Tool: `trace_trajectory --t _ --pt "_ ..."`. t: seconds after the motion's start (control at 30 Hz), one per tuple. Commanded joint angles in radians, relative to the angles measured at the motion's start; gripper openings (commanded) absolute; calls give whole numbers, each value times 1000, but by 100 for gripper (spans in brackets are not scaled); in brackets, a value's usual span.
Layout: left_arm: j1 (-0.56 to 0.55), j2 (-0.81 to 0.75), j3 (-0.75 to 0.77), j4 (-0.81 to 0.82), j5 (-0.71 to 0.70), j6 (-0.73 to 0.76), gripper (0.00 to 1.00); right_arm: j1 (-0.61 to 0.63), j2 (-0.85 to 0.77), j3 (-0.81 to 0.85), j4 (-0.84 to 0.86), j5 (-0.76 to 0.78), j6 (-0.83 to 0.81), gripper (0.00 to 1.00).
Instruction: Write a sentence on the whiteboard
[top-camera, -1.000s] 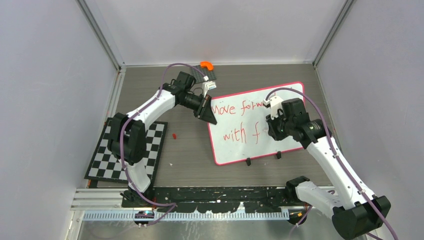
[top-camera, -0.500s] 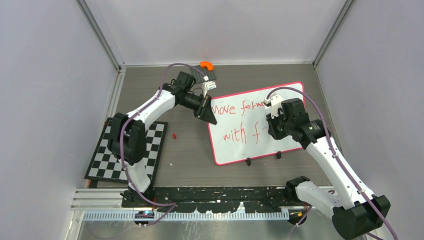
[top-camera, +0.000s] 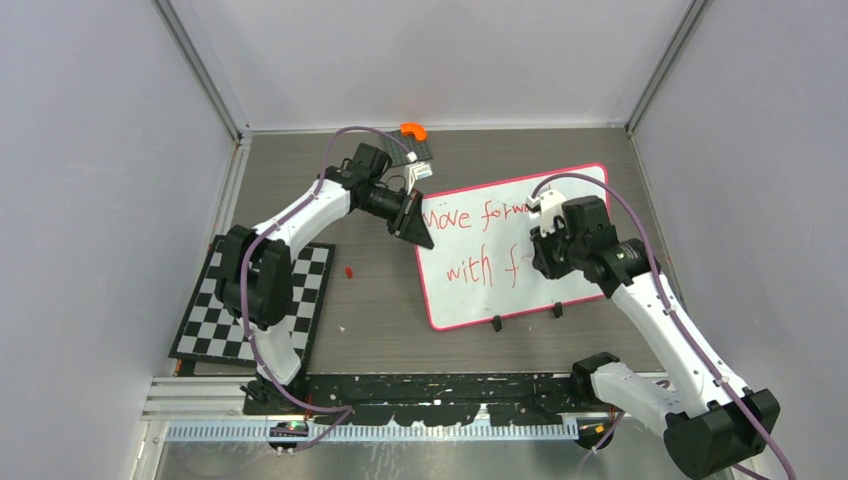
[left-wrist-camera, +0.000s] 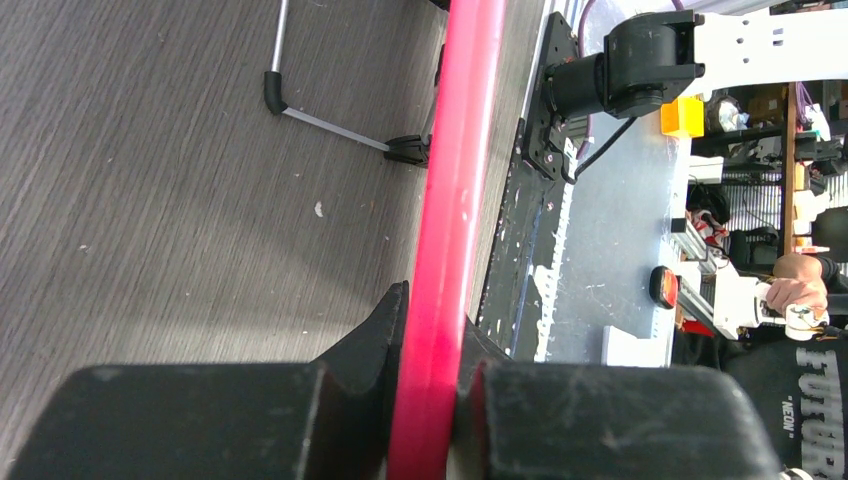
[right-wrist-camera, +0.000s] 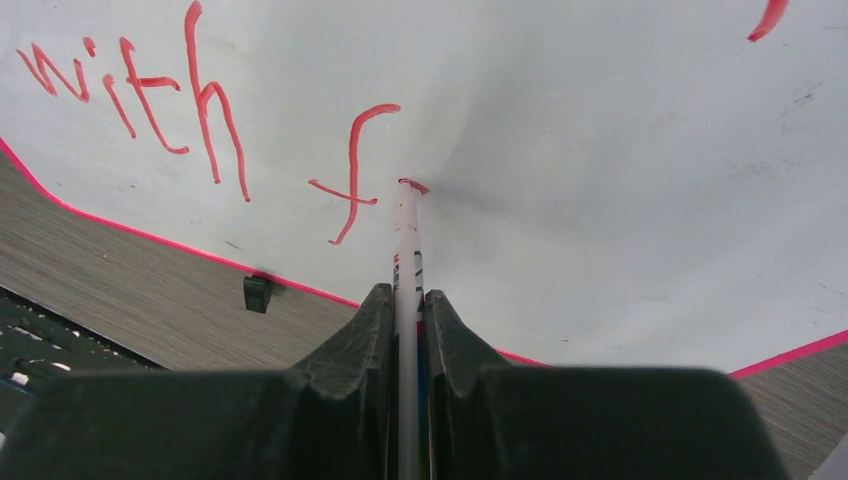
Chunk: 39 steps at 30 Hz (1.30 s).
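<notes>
**Right gripper pinches the marker, tip down just past the "f"**

The right gripper (right-wrist-camera: 405, 300) has its two fingers pressed together on a slim white marker (right-wrist-camera: 405, 235), which runs straight out from them, away from the wrist camera. Its red tip appears to touch the whiteboard (right-wrist-camera: 620, 140) just to the right of the cross-stroke of a lone "f".

Seen from above, the board stands propped up on the table in front of the right arm. Its near rim carries two small black clips (top-camera: 496, 322). Beyond them comes the lower line of the sentence (top-camera: 468, 269), reading "with f" so far. Beyond that is the upper line, "Move forw", whose end is hidden under the right wrist.

The next stroke, as I judge it, turns on one relation. The unwritten stretch lies to the right of the tip, on the same line as "with f". That line, like the board's long axis, runs across the table from left to right, slanting a little toward the far side. The right arm already hangs over that bare patch, so it is the nearer one. The lower line looks unfinished.

Farther off, at the board's far-left corner, the left gripper (left-wrist-camera: 433, 310) is clamped on the pink-red rim, one finger on either side, and seems to be steadying the board. A checkerboard mat (top-camera: 200, 320) lies well apart on the left.
</notes>
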Motion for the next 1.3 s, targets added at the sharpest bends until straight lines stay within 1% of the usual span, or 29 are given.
trace_trajectory --t 0.0,0.2,0.5,0.73,0.9,1.27 --pt "10 24 15 -19 -148 -5 0 -5 11 -11 56 -44 -5 0" --pt "10 28 19 -21 -148 -3 0 -3 30 -16 7 -35 -35 0" --pt "10 33 22 -25 -146 -2 0 -3 17 -23 -32 -6 -69 0" --pt "9 34 21 -24 -145 -3 0 -4 -12 -13 25 66 -37 0" --pt "9 34 15 -23 -146 -2 0 -5 -23 -4 70 84 -6 0" --pt "10 35 7 -21 -141 1 0 -4 -16 15 96 89 15 0"
